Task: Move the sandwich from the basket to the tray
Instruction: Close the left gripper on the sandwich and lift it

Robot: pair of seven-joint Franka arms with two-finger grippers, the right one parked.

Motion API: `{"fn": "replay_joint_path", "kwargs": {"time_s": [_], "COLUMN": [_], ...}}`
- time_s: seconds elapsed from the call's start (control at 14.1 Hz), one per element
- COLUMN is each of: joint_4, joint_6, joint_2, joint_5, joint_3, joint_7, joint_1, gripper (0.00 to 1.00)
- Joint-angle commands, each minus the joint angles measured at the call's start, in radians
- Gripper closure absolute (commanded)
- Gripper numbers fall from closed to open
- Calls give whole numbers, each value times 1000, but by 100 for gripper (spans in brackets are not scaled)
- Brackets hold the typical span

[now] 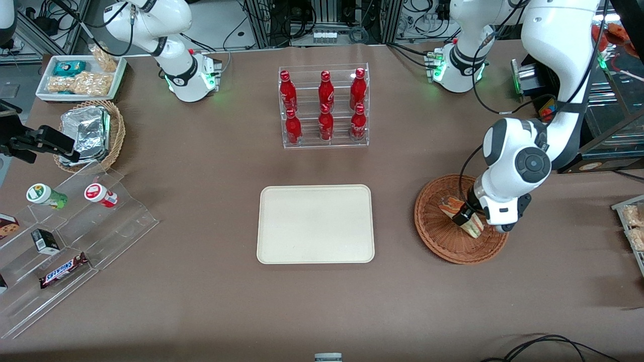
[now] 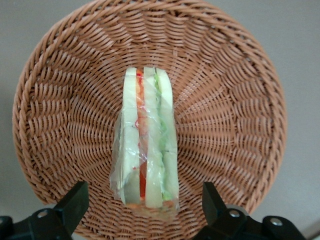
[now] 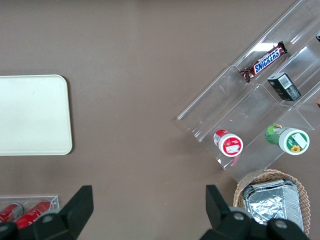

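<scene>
Sandwich (image 2: 147,140) standing on edge in the middle of the basket (image 2: 60,100), bread slices upright, red and green filling showing through crinkled clear wrap. Probably light and soft, squashing easily; film likely slippery, so best taken across the two flat bread faces, gently, low enough not to pinch loose wrap alone. Gripper (image 1: 465,217) still hovering above the sandwich, fingers (image 2: 75,200) spread wide to either side of the wedge, clear of the bread, nothing clamped yet. Basket (image 1: 443,236) sitting toward the working arm's end of the table, with the tray (image 1: 315,223) bare beside it, near the table's middle. Farther from the front camera than the tray, a clear rack (image 1: 324,106) of red bottles, lettering on them too small to read. Toward the parked arm's end, a stepped clear display (image 1: 75,236) carrying a bar clearly marked SNICKERS (image 3: 264,62), a small dark box, two round tubs with unreadable lids. Above that, a paler wicker basket with foil packs (image 1: 93,133) and a white bin of snack bags (image 1: 80,75).
</scene>
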Motion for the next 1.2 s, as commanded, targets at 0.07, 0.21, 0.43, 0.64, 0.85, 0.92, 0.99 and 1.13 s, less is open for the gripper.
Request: {"fn": "replay_joint_path", "kwargs": {"time_s": [0.07,0.21,0.43,0.64,0.85,0.92,0.99,1.13], "joint_4": [46,47,158,363,409,414,421,476], "joint_6": [1,-11,-185,-471,-509,-507,-502,-495], "joint_2": [63,52,40,49,46,48,52,112], "joint_5": [15,15,15,12,-3,-2,-3,23], "joint_3": [3,5,5,2,-13,-50,-74,-162], "joint_7": [-127,-121,-122,-118,-119,-118,-116,-99], "joint_1": [-4,-1,-1,1,-8,-11,-13,-39], "gripper": [53,89,90,90,90,91,92,96]}}
